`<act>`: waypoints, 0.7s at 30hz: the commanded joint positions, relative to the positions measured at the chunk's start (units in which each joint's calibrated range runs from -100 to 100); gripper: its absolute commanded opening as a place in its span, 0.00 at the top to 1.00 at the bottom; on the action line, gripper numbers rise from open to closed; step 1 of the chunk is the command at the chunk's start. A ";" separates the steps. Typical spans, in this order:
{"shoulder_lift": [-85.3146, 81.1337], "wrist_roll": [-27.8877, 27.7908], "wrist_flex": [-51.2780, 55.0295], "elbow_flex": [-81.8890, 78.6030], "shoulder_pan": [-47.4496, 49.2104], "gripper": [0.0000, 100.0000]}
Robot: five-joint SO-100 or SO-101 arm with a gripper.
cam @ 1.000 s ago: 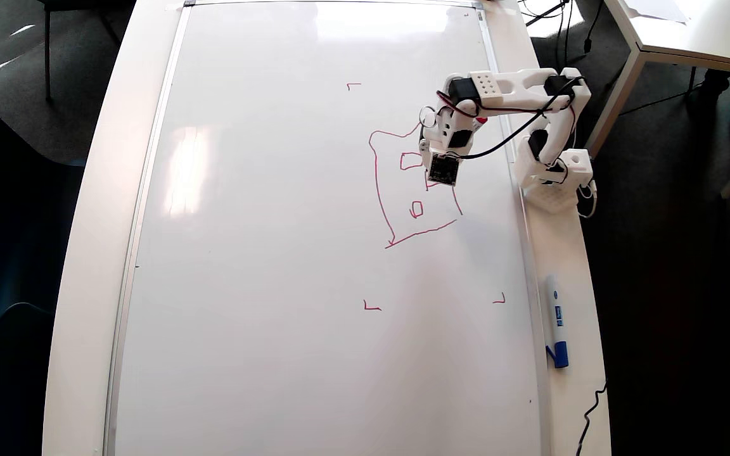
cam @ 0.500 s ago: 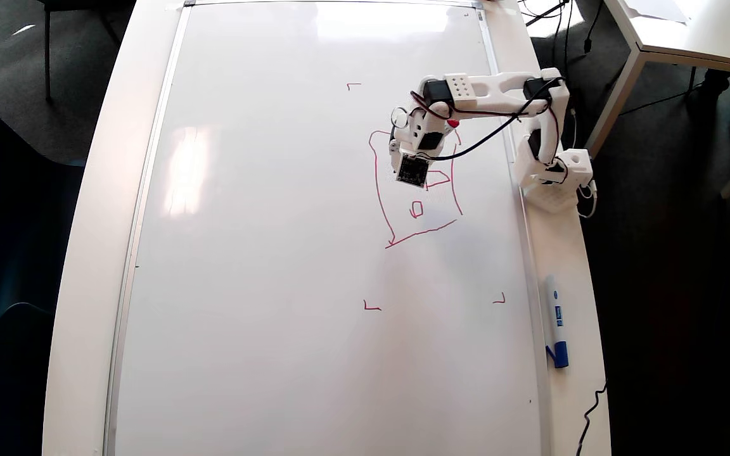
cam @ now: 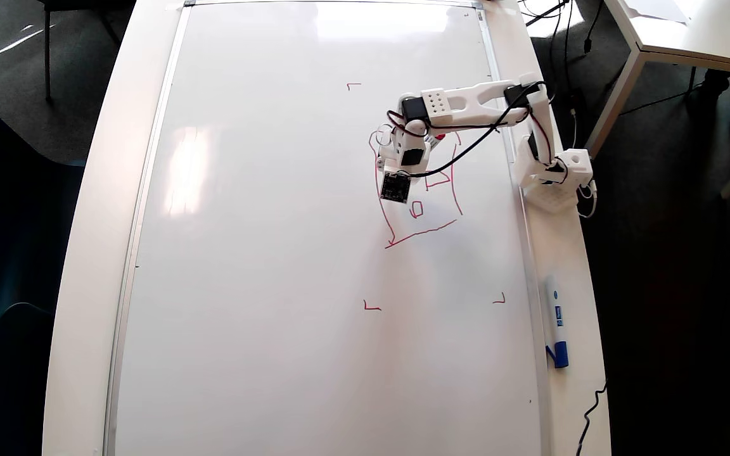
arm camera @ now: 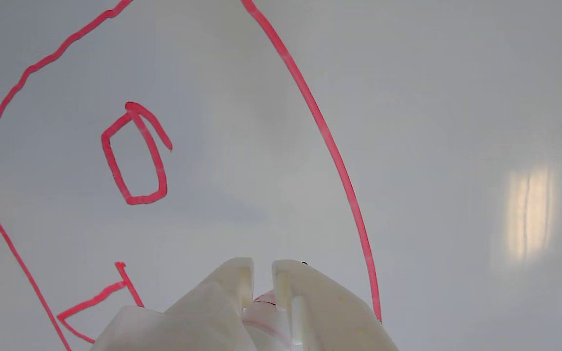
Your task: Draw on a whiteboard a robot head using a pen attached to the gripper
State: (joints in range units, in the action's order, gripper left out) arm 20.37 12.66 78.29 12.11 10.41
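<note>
Short white red-ended pen (arm camera: 266, 312) is sitting clamped between narrow fingers of white plastic claw tool (arm camera: 262, 273), hovering over wobbly red robot head outline (cam: 412, 231) on right half of glossy white whiteboard (cam: 263, 253) lying on white worktop (cam: 561, 253).

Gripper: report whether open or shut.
Shut on the pen: in the wrist view the gripper fingers sit nearly together, clamping it.

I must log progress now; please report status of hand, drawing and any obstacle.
White plastic hand shut on red-smeared white pen. Red boxy robot head outline partly drawn on glossy whiteboard. Nothing obstructing.
</note>
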 commanded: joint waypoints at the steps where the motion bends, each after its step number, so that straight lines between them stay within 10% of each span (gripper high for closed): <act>1: 1.56 -0.16 -0.45 5.55 -0.43 0.99; 21: 9.61 0.32 0.33 10.64 -0.65 0.99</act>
State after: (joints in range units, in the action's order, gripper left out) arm 29.44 12.66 78.46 21.24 10.18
